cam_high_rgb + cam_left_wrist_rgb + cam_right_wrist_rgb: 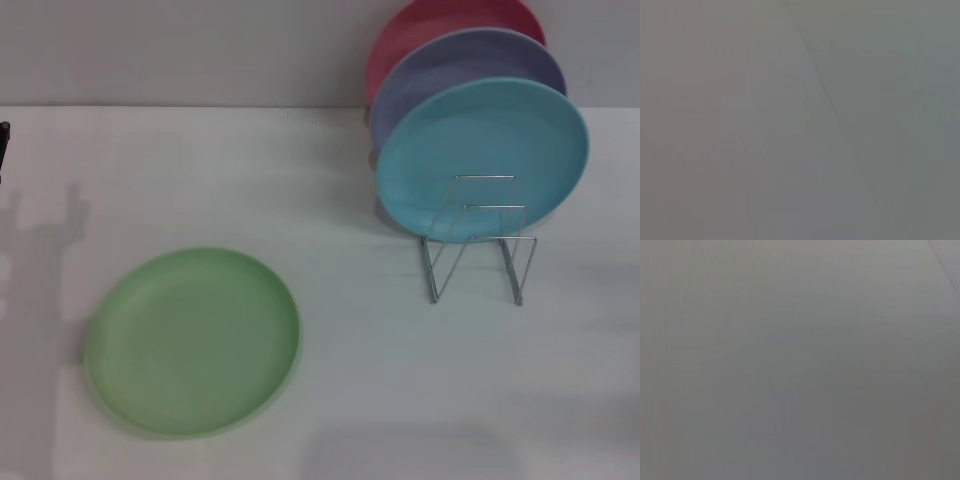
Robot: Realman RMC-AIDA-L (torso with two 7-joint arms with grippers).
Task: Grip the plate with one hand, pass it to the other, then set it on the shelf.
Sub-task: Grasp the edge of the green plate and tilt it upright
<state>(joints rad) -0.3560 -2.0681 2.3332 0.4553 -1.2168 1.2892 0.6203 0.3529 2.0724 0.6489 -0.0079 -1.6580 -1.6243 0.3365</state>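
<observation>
1. Head view: the light green plate lies flat on the white table, toward the robot's left and near the front edge. Nothing touches it.

2. Head view, farther back and to the robot's right: the wire shelf stands upright on the table, well apart from the green plate. Three other plates stand on edge in it, one behind the other: a turquoise-blue plate in front, a lavender plate behind it, and a red plate at the very back, against the pale wall. The front two wire loops of the shelf hold nothing.

3. Head view, at the robot's far left edge: a thin dark sliver shows, too little of it to say what it is. A faint shadow falls on the table beside it. The left claw is open and holding nothing. The right gripper does not appear in this view, so I cannot tell whether its claw is wide, narrow or holding anything.

4. Left wrist view: only a plain grey surface shows, crossed by a faint slanting line. No fingers, plate or shelf are visible here.

5. Right wrist view: a plain grey surface fills the frame, with a faint line at one corner. No fingers, plate or shelf are visible here either.
</observation>
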